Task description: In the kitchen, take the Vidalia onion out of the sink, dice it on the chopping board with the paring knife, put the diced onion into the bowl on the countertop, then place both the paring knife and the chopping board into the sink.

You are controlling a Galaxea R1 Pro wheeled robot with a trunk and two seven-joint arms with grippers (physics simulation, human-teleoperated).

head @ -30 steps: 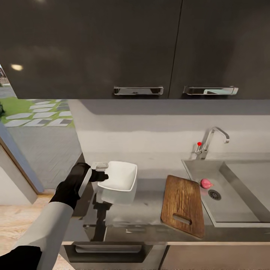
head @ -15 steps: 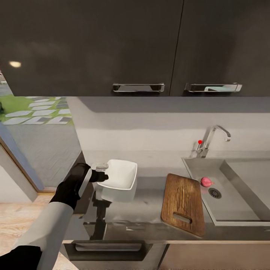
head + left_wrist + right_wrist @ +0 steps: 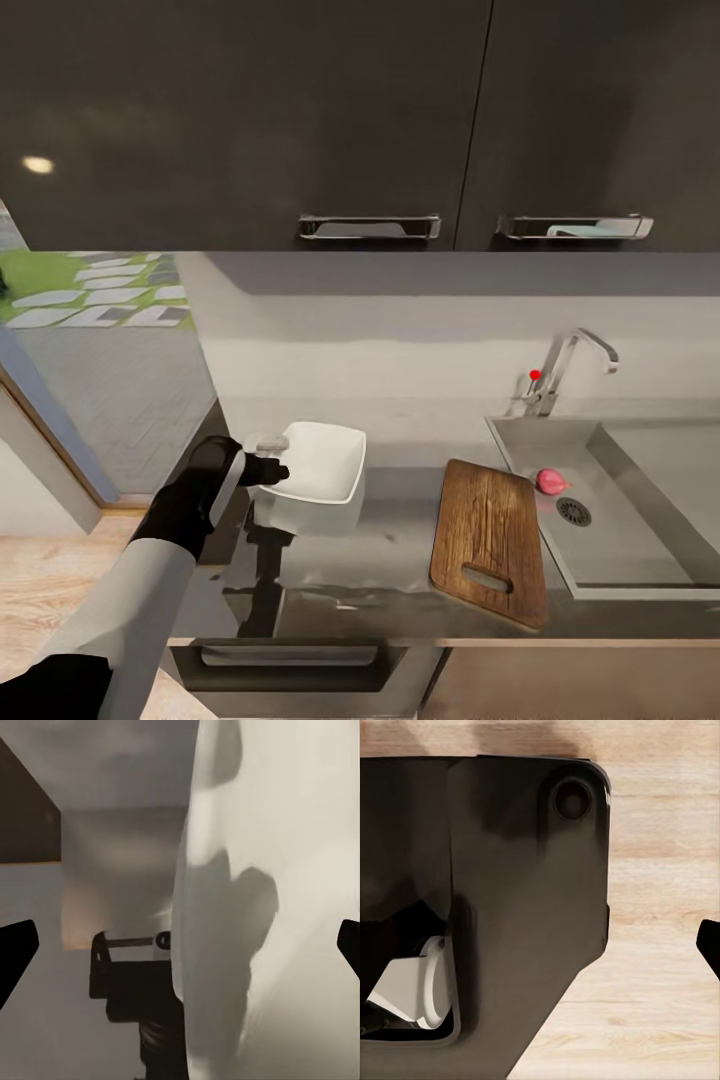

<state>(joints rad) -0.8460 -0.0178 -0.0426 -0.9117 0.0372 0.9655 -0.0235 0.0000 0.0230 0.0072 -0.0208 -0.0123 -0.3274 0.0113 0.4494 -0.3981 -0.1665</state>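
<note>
1. Barely started, I'd say. The onion (image 3: 550, 481) is sitting in the sink (image 3: 640, 590) right by the drain, nothing cut, and the board (image 3: 490, 540) is bare on the counter (image 3: 390, 560) just beside the sink.
2. Can't spot the knife anywhere.
3. The left gripper (image 3: 268, 458) is open around the left rim of the bowl (image 3: 322, 463). The bowl is still standing on the counter, with its reflection underneath, well left of the board. My guess is it's about to be shifted to a handier spot.
4. Everything's left to do: fetch the onion, dice it, tip it into the bowl, then knife and board into the sink.
5. Left wrist view gives you the bowl (image 3: 270, 907) wall up close, plus the gripper's dark reflection in the counter, which the head view only hints at.
6. Right wrist view looks at the wood floor (image 3: 660, 945) and the robot's dark base (image 3: 510, 907). One fingertip peeks in at the edge, so I can't tell whether that gripper is spread or closed.
</note>
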